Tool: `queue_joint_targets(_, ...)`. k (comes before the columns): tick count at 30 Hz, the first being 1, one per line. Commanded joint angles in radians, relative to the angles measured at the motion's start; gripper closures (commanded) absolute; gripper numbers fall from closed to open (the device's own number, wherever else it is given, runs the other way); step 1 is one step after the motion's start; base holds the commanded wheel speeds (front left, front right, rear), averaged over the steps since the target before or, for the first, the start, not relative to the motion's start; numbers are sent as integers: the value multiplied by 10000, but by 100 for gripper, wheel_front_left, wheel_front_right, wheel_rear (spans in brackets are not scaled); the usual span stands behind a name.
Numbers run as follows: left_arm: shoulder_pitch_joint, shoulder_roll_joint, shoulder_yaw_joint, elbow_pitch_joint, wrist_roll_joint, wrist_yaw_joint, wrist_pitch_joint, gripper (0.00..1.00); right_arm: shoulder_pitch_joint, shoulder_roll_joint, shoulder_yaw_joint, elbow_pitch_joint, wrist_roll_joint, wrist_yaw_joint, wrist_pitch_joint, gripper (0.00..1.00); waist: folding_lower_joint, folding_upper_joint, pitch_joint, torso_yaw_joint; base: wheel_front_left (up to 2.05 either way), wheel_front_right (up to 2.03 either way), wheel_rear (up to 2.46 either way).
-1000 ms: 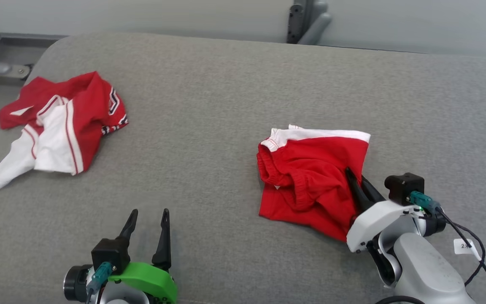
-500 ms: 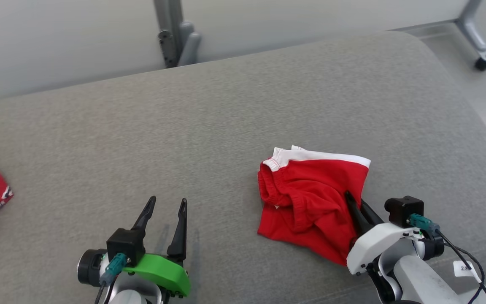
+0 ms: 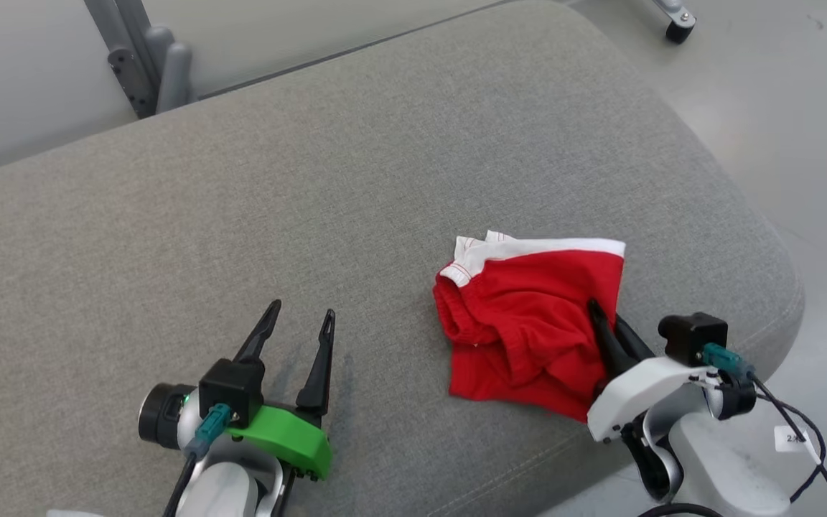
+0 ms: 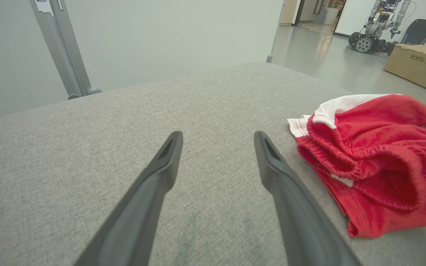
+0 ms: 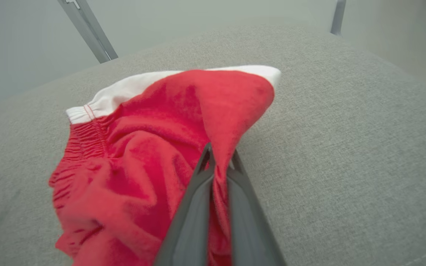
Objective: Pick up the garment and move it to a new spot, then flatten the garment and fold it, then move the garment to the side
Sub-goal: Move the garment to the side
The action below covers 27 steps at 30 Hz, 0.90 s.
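- Your garment [image 3: 528, 316], red shorts with a white band along the far edge and a gathered elastic waist, lies crumpled on the right part of the grey padded surface [image 3: 313, 179], near its rounded right-hand corner.
- Your right gripper [image 5: 220, 157] has its two dark fingers pinched together on a fold of red cloth at the garment's near right edge, and the fabric is bunched tightly between them.
- The rest of the garment rests on the padding, with the waistband side turned toward your left arm.
- Your left gripper [image 3: 302, 310] sits low over bare padding, well to the left of the garment. Its fingers are spread wide with nothing between them.
- Behind the surface you see a grey metal post [image 3: 133, 64] against a pale wall. Off the far right corner, a caster wheel [image 3: 675, 29] stands on the glossy floor [image 3: 801, 143].
- In the left wrist view, a cardboard box [image 4: 416, 66] and another wheeled robot [image 4: 374, 26] stand farther off on that floor.
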Motion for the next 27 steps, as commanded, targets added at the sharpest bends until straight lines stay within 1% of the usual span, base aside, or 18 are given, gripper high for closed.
queue_joint_targets(1, -290, 59, 23, 16, 168, -67, 3, 0, -402, -109, 42, 22, -121, -8, -6, 100, 0, -1, 810, 375, 0, 0, 0)
queue_joint_targets(5, -681, 61, -11, 12, 482, -136, 3, 0, -1327, -445, -13, 333, -331, -8, -6, 100, 0, -1, 1555, 1094, 0, 0, 0)
queue_joint_targets(8, -982, 70, 87, -77, 715, -162, 3, 0, -2253, -850, -19, 743, -517, -8, -6, 100, 0, -1, 2129, 1696, 0, 0, 0)
queue_joint_targets(9, -982, 70, 87, -77, 715, -162, 3, 0, -2253, -850, -19, 743, -517, -8, -6, 100, 0, -1, 2129, 1696, 0, 0, 0)
queue_joint_targets(13, -1257, 119, 111, -292, 990, -182, 3, 0, -3482, -1486, -307, 1604, -761, -8, -5, 100, 0, -1, 2722, 2416, 0, 0, 0)
queue_joint_targets(17, -1420, 132, 151, -539, 1116, -214, 3, 0, -4499, -2282, -1088, 2778, -1120, -11, -6, 100, 0, -1, 3102, 3024, 0, 0, 0)
queue_joint_targets(21, -1488, 167, 233, -773, 1202, -235, 3, 0, -5223, -3015, -2057, 3781, -1746, -11, -6, 100, 0, -1, 3339, 3428, 0, 0, 0)
queue_joint_targets(26, -1474, 196, 351, -922, 1257, -174, 3, 0, -5660, -3780, -3736, 4502, -2727, -13, -6, 100, 0, -1, 3412, 3721, 0, 0, 0)
queue_joint_targets(27, -1468, 204, 370, -930, 1267, -181, 3, 0, -5704, -3823, -4029, 4568, -2955, -13, -15, 100, 0, -1, 3405, 3758, 0, 0, 0)
